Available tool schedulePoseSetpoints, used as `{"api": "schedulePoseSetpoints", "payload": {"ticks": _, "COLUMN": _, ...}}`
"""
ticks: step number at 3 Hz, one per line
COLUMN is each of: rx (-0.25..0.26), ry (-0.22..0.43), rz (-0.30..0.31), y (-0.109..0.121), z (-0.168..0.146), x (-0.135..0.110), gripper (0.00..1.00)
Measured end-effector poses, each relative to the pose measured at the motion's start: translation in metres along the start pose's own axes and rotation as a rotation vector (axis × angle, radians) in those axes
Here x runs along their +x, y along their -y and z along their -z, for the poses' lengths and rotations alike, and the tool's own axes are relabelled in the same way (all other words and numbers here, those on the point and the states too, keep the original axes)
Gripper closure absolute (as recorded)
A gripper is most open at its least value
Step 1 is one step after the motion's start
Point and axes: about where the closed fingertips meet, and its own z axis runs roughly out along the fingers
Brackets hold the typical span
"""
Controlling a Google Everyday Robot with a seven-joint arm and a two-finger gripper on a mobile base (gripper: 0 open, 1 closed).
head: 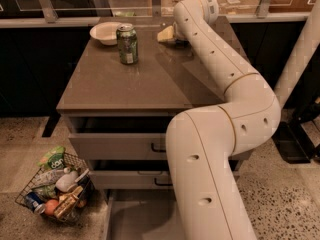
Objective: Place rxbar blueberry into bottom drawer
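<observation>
Well, on the bench [100, 86] stands the green can [127, 44]. Low in front, the bottom drawer [135, 219] is pulled open. Further right, at the bench's far edge, the gripper [172, 35] is tucked behind the arm [235, 84]. Its jaws are partly open and closing. I can see part of the rxbar blueberry there.
</observation>
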Motion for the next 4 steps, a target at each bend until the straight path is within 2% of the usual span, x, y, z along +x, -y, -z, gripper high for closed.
{"api": "schedulePoseSetpoints", "payload": {"ticks": 2, "rx": 0.0, "ry": 0.0, "rz": 0.0, "y": 0.0001, "z": 0.0063, "x": -0.0067, "gripper": 0.85}}
{"api": "schedulePoseSetpoints", "payload": {"ticks": 3, "rx": 0.0, "ry": 0.0, "rz": 0.0, "y": 0.0, "z": 0.0108, "x": -0.0107, "gripper": 1.0}}
{"api": "schedulePoseSetpoints", "payload": {"ticks": 4, "rx": 0.0, "ry": 0.0, "rz": 0.0, "y": 0.0, "z": 0.0107, "x": -0.0106, "gripper": 1.0}}
